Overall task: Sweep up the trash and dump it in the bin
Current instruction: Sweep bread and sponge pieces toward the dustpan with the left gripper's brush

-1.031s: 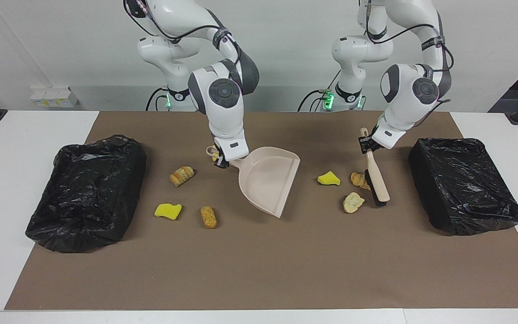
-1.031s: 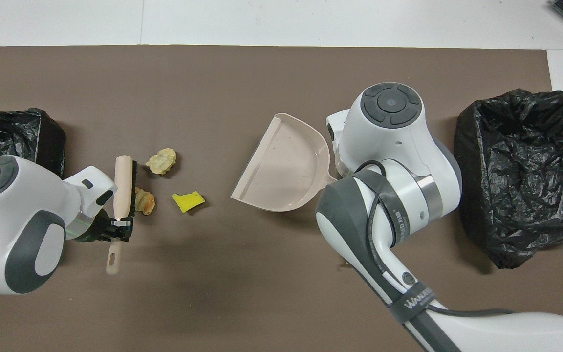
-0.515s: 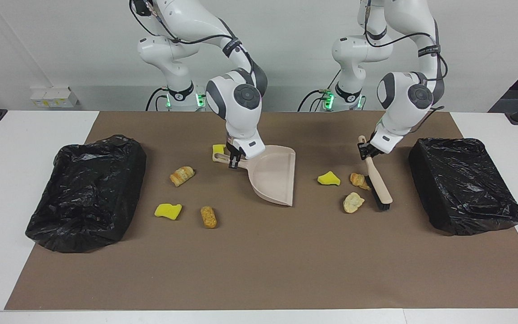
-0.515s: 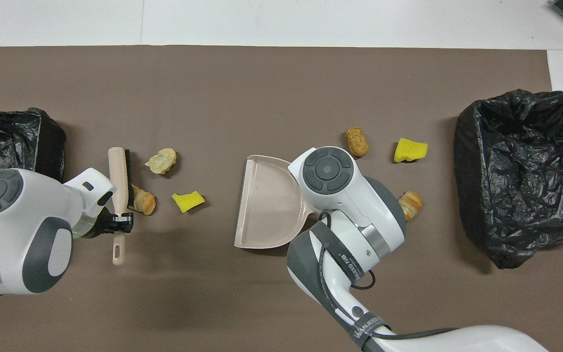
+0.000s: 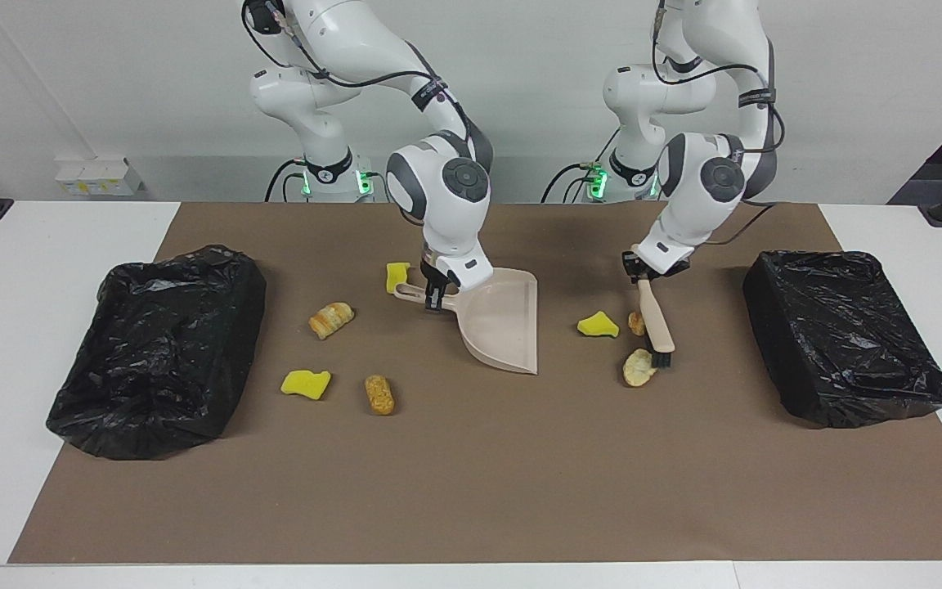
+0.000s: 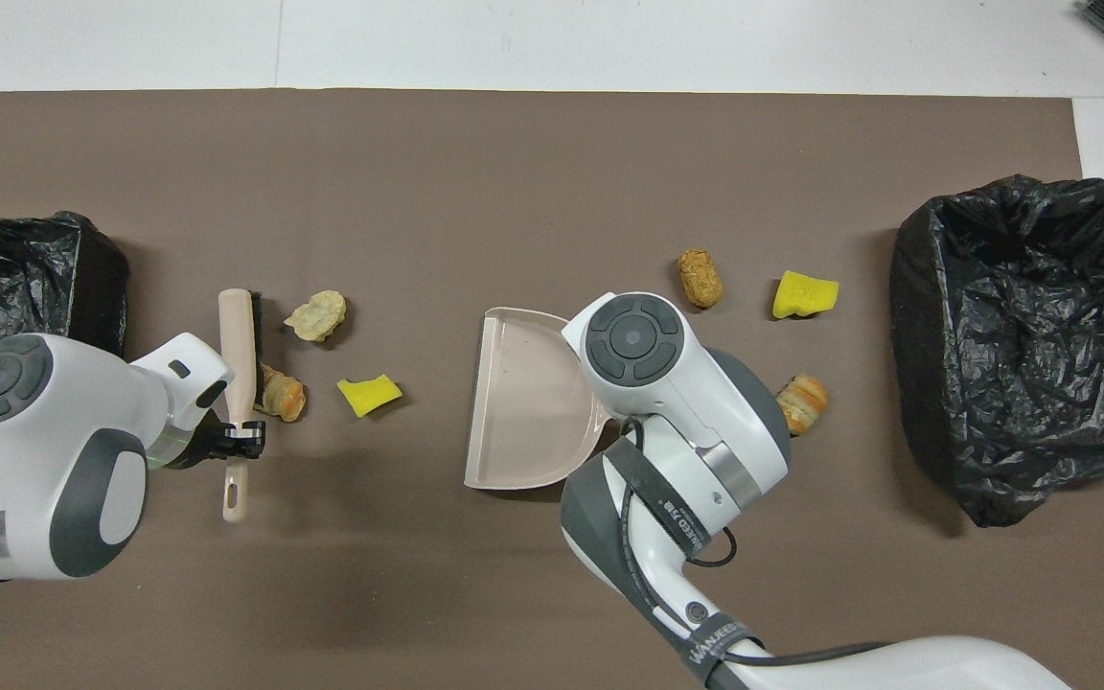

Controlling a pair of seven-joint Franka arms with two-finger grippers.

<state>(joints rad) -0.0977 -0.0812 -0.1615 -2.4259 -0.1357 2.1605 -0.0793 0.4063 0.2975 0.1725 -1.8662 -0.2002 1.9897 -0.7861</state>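
Observation:
My right gripper (image 5: pixel 435 296) is shut on the handle of the beige dustpan (image 5: pixel 504 323) (image 6: pixel 523 402), whose mouth faces the left arm's end of the table. My left gripper (image 5: pixel 643 274) (image 6: pixel 238 441) is shut on the handle of the brush (image 5: pixel 656 323) (image 6: pixel 238 350). Its bristles stand beside a brown lump (image 6: pixel 282 395) and a pale lump (image 5: pixel 639 368), with a yellow sponge scrap (image 5: pixel 598 325) between them and the pan. More trash lies toward the right arm's end: a sponge scrap (image 5: pixel 396 276) by the pan's handle, a bread roll (image 5: pixel 330 319), another scrap (image 5: pixel 306 383) and a brown lump (image 5: pixel 379 394).
Two bins lined with black bags stand on the brown mat, one at the right arm's end (image 5: pixel 160 343) (image 6: pixel 1022 335) and one at the left arm's end (image 5: pixel 843 335) (image 6: pixel 15 278). In the overhead view the right arm hides the pan's handle.
The right arm drew back toward the robots and turned the dustpan so its mouth faces the brush. The left arm shifted the brush toward the pan, up against the lumps.

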